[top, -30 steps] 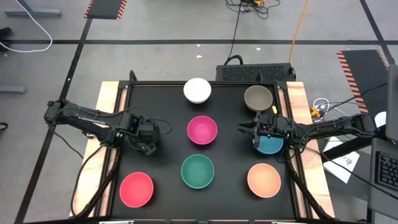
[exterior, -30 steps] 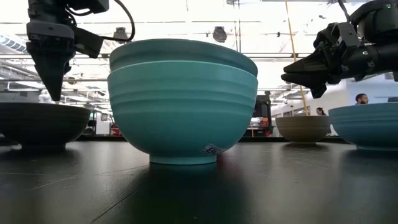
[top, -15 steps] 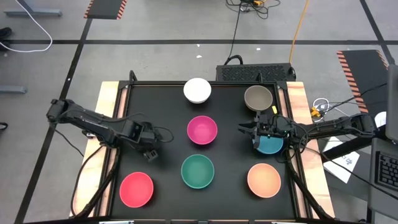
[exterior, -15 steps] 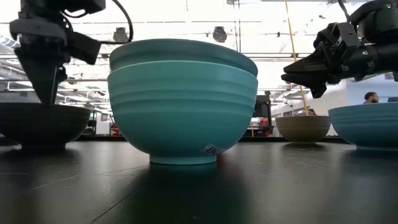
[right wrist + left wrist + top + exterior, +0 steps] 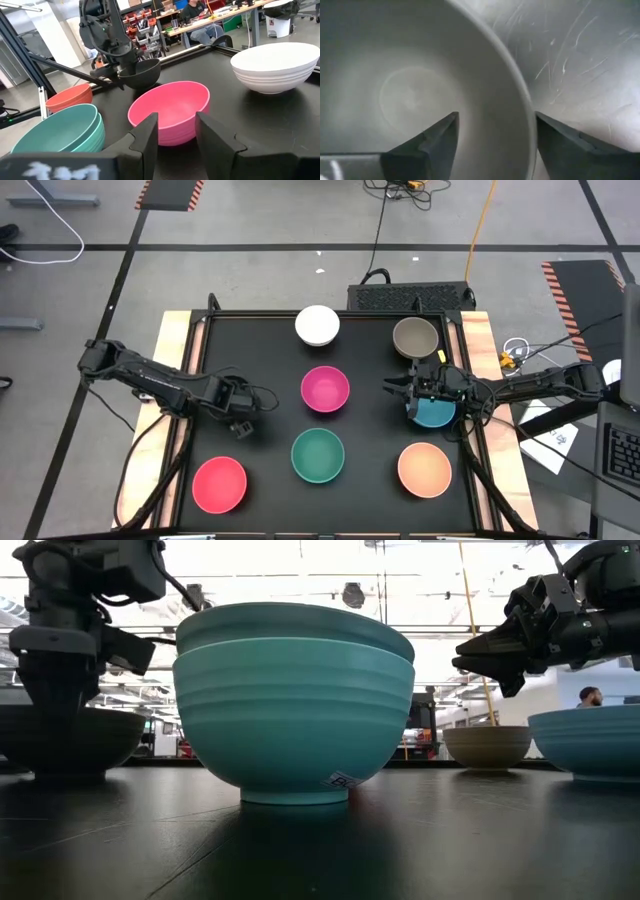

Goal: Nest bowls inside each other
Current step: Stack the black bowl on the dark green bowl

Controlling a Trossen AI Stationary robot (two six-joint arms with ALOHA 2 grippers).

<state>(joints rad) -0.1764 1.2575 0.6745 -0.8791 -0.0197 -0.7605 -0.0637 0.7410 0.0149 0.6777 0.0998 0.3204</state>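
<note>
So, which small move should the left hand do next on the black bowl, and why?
Probably close the fingers. The left hand is down at the black bowl, and its wrist view shows the bowl's rim between the two open fingers, one inside and one outside. The grip seems ready, not yet made.

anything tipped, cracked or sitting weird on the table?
Nothing stands out. All bowls sit upright on the black mat: white bowl, grey-brown bowl, magenta bowl, red bowl, peach-orange bowl, blue bowl. The green bowl is evenly nested in another green one. The left gripper straddles the black bowl's rim.
</note>
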